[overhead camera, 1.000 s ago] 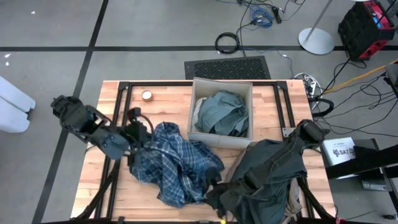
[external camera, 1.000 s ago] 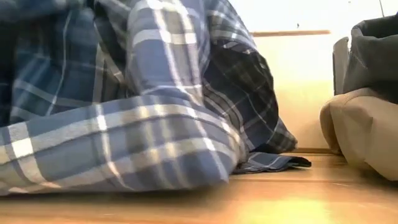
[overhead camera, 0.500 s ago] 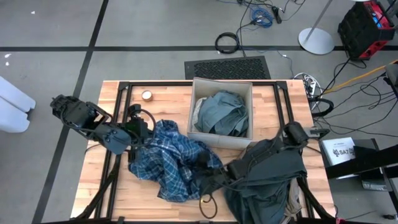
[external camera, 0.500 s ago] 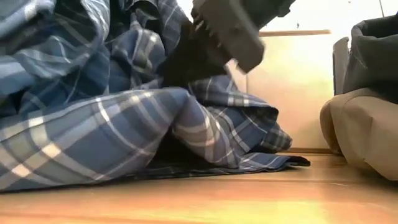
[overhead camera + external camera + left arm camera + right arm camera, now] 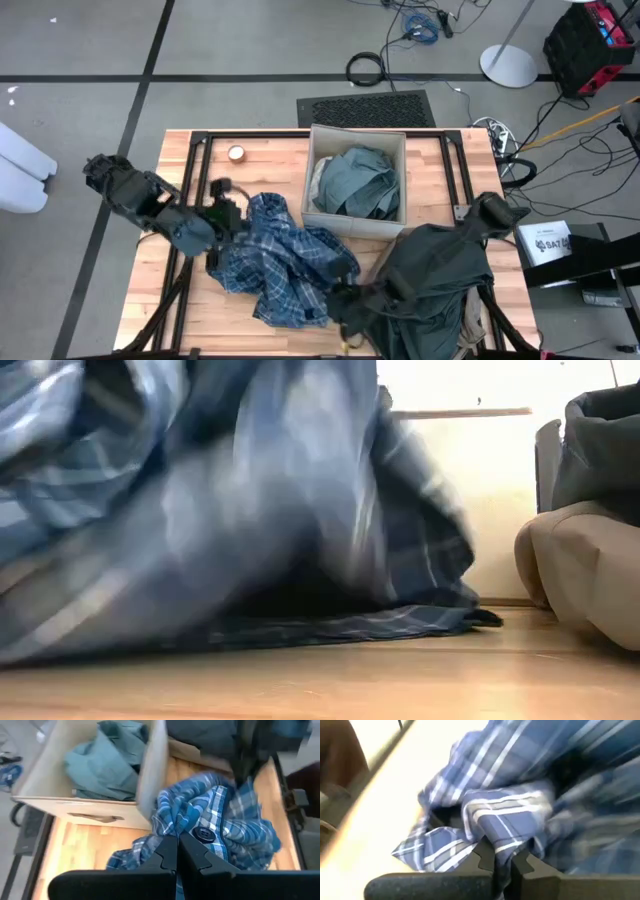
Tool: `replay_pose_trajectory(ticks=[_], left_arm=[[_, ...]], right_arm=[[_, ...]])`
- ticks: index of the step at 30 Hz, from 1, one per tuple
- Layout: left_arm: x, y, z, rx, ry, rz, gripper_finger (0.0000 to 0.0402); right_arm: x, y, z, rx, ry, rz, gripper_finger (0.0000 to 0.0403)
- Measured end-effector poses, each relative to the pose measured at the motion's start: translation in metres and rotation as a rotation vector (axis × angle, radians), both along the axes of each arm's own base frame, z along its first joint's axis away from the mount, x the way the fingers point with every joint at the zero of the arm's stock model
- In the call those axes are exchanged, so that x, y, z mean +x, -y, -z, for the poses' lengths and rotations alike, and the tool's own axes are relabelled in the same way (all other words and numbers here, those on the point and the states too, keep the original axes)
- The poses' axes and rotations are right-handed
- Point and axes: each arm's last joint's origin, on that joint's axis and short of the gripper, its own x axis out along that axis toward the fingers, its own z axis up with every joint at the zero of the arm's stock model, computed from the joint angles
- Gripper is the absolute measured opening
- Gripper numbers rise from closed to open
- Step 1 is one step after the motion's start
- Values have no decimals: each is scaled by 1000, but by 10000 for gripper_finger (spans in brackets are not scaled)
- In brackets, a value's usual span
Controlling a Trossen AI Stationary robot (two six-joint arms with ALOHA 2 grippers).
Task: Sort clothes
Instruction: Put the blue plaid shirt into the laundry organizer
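Two grippers: both pinch the plaid shirt (image 5: 285, 262), crumpled on the table (image 5: 260, 155) in front of the box (image 5: 353, 222).
Left gripper (image 5: 177, 846): clenched on the shirt's left edge.
Right gripper (image 5: 502, 854): clamped on a fold at its right edge.
Teal garment (image 5: 362, 180): inside the box.
Dark grey-green garment (image 5: 435, 275): draped over the right arm.

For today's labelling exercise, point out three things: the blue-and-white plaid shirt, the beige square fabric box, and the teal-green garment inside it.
blue-and-white plaid shirt (image 5: 285, 262): high view, middle of the crumpled cloth.
beige square fabric box (image 5: 352, 222): high view, its near wall.
teal-green garment (image 5: 362, 180): high view, centre of the bundle inside the box.
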Motion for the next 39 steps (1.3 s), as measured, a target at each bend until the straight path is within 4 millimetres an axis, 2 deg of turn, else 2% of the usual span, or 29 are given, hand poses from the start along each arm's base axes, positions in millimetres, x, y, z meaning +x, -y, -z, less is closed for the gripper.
replay_pose_trajectory(ticks=[4,8,12,15,19,22,25,29,31,35,39], left_arm=[[9,18,24,-15,-35,66,2],[23,38,59,-37,-36,113,2],[41,62,98,-130,61,204,2],[49,74,128,-173,138,243,2],[51,78,163,-190,127,225,2],[49,76,183,-213,68,175,2],[45,73,198,-244,22,128,2],[44,73,202,-273,4,107,5],[45,74,201,-297,1,124,19],[43,74,203,-335,-28,108,81],[41,73,204,-335,-63,109,153]], right_arm=[[-26,-15,-47,-15,90,41,1],[-46,-28,-81,-74,218,60,0],[-40,-26,-93,-67,321,83,0],[-21,-19,-83,-37,308,75,0],[9,-8,-46,30,192,44,0],[30,-3,-17,2,161,61,0],[48,5,2,-4,175,78,0],[70,17,24,70,183,65,1],[76,22,34,73,168,61,10],[80,32,49,54,105,81,56],[83,39,50,83,102,121,125]])
